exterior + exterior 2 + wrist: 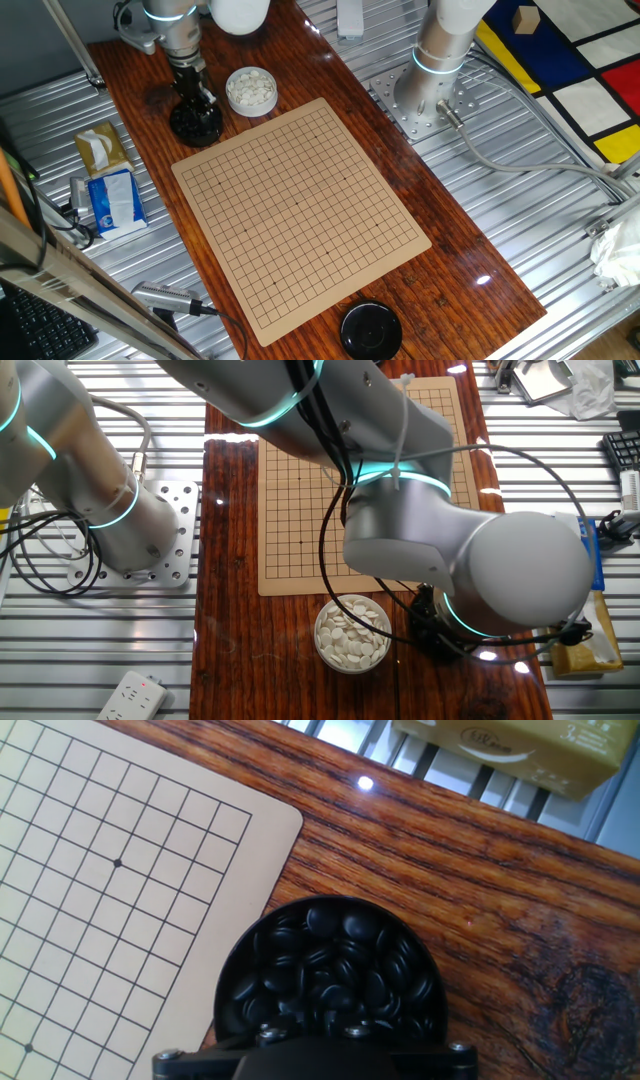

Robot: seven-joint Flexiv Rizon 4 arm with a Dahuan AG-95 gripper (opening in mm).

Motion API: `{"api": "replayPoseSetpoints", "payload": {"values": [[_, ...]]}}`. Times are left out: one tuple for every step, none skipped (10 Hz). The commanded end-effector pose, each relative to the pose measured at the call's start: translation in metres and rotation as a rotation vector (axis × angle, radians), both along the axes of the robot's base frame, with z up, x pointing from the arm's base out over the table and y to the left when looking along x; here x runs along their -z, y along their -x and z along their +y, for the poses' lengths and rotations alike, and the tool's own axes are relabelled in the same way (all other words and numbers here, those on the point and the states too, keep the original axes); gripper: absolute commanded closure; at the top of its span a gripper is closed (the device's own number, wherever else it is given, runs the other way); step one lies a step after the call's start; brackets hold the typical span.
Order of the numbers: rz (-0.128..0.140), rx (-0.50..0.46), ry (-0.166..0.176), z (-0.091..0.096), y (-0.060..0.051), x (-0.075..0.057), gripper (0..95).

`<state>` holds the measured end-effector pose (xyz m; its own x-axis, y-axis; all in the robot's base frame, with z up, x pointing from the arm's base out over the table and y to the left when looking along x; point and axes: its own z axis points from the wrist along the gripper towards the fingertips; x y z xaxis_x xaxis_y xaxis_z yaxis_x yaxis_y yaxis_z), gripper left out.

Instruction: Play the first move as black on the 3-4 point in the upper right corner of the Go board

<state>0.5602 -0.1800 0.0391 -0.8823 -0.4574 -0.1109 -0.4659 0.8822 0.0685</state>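
Pincer (192,98) sits low over the bowl of black stones (330,970) in the upper left of one fixed view, and from the hand view you are looking straight down into the pile at the bottom centre of the frame. The fingers are nearly closed, though mostly hidden in every view; you cannot tell whether one stone is already held. The bowl sits on the table (480,910) just off the board's (300,210) corner, beside the bowl of white stones (250,90), probably so the reach to the grid stays short. The board shows no stones, so the 3-4 point is unplayed. Judging by this, you are at the picking step, with the carry and placement ahead.
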Motion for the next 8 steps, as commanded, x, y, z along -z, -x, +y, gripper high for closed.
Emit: {"api": "replayPoseSetpoints", "payload": {"values": [[0.000, -0.004, -0.003, -0.0002, 0.0002, 0.0000, 57.0], [0.000, -0.004, -0.006, -0.0003, 0.0001, -0.0002, 57.0], [0.000, -0.005, -0.007, -0.0004, 0.0001, -0.0006, 57.0], [-0.001, -0.004, -0.008, -0.0005, 0.0000, -0.0010, 57.0], [-0.001, -0.004, -0.007, -0.0005, 0.0000, -0.0012, 57.0], [-0.002, -0.005, -0.006, -0.0005, -0.0001, -0.0013, 57.0], [-0.006, -0.008, -0.002, -0.0009, -0.0002, -0.0028, 57.0], [-0.006, -0.012, 0.001, -0.0012, -0.0004, -0.0041, 57.0]]}}
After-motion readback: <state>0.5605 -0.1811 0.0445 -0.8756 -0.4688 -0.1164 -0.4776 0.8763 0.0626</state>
